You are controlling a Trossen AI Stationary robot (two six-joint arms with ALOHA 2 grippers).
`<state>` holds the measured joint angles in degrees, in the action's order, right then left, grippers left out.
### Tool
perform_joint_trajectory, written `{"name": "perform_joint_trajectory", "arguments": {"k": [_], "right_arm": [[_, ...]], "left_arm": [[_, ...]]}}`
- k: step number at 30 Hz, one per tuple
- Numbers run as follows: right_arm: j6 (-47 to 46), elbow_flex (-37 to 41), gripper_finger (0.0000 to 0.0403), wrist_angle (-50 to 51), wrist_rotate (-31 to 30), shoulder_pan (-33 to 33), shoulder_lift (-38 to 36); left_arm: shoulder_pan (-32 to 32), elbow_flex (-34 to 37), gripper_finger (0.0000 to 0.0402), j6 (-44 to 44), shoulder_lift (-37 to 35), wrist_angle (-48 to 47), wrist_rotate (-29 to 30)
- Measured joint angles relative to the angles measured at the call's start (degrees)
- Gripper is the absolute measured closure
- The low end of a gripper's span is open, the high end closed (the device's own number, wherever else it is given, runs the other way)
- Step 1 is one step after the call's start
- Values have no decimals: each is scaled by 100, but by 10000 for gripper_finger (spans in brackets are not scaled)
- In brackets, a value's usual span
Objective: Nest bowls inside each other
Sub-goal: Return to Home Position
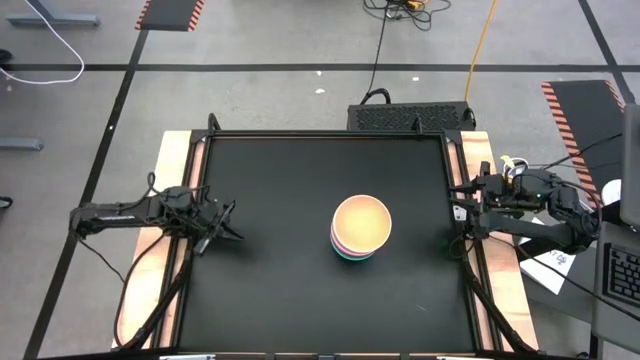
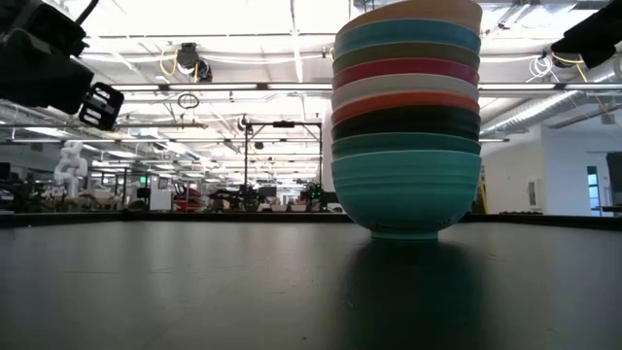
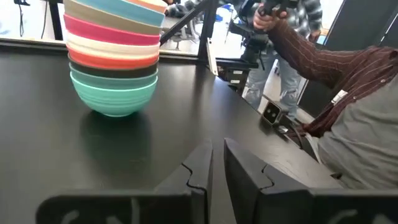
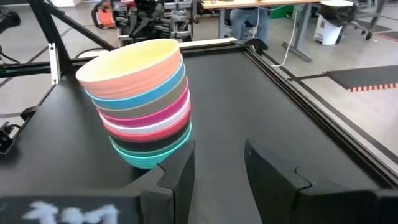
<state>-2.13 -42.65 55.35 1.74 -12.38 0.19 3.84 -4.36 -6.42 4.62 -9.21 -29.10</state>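
Note:
The bowls (image 1: 360, 228) stand nested in one stack near the table's middle. The turquoise bowl (image 2: 405, 194) at the bottom rests by its foot on the table, and the peach-orange bowl (image 4: 134, 62) is on top. Between them I see blue, grey-brown, magenta, white, red, black and dark green rims. My left gripper (image 1: 232, 224) hovers near the table's left side, well clear of the stack (image 3: 113, 59), its fingers (image 3: 217, 158) open by only a narrow gap. My right gripper (image 1: 462, 205) waits at the table's right edge, open, with the stack ahead of its fingertips (image 4: 219, 155).
The black table top (image 1: 290, 290) lies bare around the stack on all sides. A raised frame (image 1: 460, 250) runs along the table's edges. Beyond the right edge a person's sleeve (image 3: 336, 68) shows in the left wrist view. Cables and a grey box (image 1: 410, 115) lie past the far edge.

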Motion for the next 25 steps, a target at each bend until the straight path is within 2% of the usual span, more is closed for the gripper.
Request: {"name": "perform_joint_trajectory", "arguments": {"k": [6, 10, 13, 20, 25], "right_arm": [[-17, 0, 273, -7, -30, 0, 2], [-17, 0, 273, -17, -35, 0, 2], [-16, 0, 273, -17, -37, 0, 4], [-15, 0, 273, -17, -35, 0, 7], [-14, 0, 273, -20, -35, 0, 7]], "left_arm": [[-35, 0, 360, 59, 0, 6, 26], [-42, 0, 360, 238, 0, 28, -415], [-77, 4, 360, 289, 0, 205, -480], [-81, 4, 360, 258, 17, 91, 705], [-126, -11, 360, 311, 104, -66, 574]]}}
